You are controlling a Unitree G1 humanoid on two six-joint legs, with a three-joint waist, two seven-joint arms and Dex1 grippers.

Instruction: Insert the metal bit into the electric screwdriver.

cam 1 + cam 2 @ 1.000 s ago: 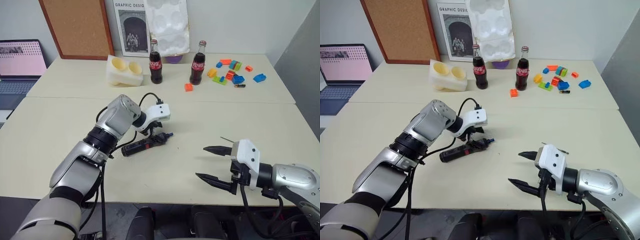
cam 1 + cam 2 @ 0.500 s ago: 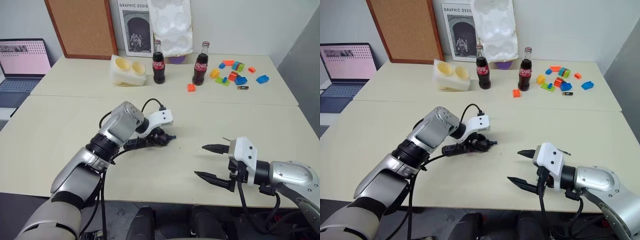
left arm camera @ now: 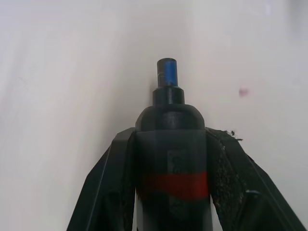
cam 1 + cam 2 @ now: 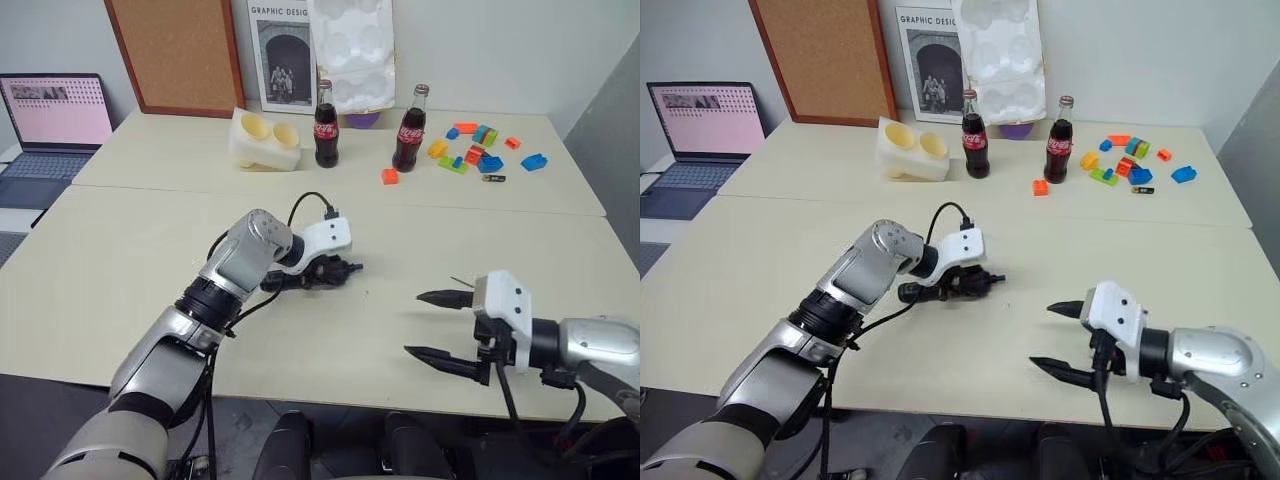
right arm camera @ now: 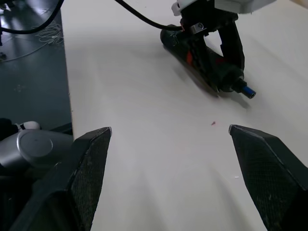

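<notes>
Left pincer [image 4: 340, 270] clamped on one electric screwdriver [image 5: 207, 62], low over the table [image 4: 120, 260], blue tip forward. Two cola bottles [image 4: 326, 123] at the far edge. One thin metal bit [image 4: 461, 282] lies just beyond the right pincer [image 4: 440, 325], which is wide open, empty.

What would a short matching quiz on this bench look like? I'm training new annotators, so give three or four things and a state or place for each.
Things:
1. electric screwdriver
2. right gripper
3. metal bit
4. cola bottles

States or places:
A. standing upright at the table's far side
B. open, holding nothing
C. lying on the table by the right gripper
D. clamped in the left gripper

Pairs: 1-D, 2-B, 3-C, 4-A
</notes>
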